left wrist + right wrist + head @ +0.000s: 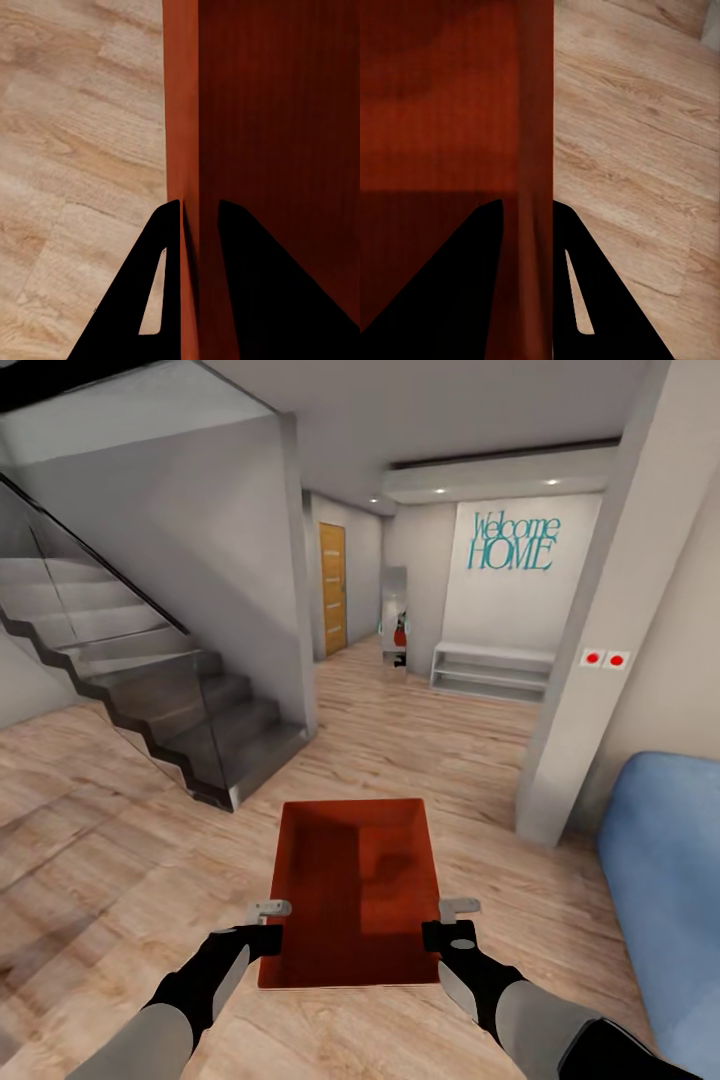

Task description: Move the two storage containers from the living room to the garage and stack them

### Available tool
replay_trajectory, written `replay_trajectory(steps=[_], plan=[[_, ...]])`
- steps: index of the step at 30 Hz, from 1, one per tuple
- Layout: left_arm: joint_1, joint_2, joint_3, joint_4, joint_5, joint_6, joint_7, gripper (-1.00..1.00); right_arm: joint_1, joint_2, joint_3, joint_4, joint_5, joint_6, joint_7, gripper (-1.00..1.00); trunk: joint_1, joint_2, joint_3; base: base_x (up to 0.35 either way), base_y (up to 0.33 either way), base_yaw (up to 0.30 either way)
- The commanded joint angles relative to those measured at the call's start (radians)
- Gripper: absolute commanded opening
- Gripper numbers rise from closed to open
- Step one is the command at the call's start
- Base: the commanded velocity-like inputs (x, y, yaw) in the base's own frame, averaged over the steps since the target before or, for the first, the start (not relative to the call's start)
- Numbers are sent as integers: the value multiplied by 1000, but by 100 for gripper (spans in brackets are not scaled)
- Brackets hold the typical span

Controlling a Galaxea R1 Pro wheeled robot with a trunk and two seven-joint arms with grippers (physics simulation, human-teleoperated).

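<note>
— Wood-plank floor (420, 750) underfoot, and the red bin (355, 890) rides out front, carried between both arms above the planks.

— Grip?

— Left gripper (268, 925) pinches the left wall, right gripper (452, 922) clamps the right wall, a finger either side of each.

— Advice for the carry?

— I'd keep both hands level and roll gently, steering between the stairs (150, 690) and the blue sofa (665, 880), toward the hallway with the wooden door (332, 588) and the "Welcome HOME" wall (515, 542).

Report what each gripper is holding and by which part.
Both hold one storage container: the left gripper clamps its left side wall, the right gripper its right side wall, one finger inside, one outside.
</note>
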Motion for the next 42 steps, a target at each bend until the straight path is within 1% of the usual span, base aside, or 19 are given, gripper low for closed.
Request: replay_trajectory(steps=[1, 7, 24, 42], plan=[[0, 1, 5, -2, 5, 6, 4, -100, -1, -1, -32, 0, 1, -7, -35, -100, 1, -1, -1, 321, 0, 0], [0, 2, 5, -2, 5, 6, 4, -100, -1, -2, -33, 0, -1, -7, -35, -100, 1, -1, -1, 321, 0, -93], [0, 1, 5, -2, 5, 6, 4, -100, -1, 3, -34, 0, -1, -7, -35, -100, 1, -1, -1, 322, 0, -228], [0, 1, 5, -2, 5, 6, 4, -100, -1, 2, -34, 0, -1, -7, -35, -100, 1, -1, -1, 321, 0, -13]])
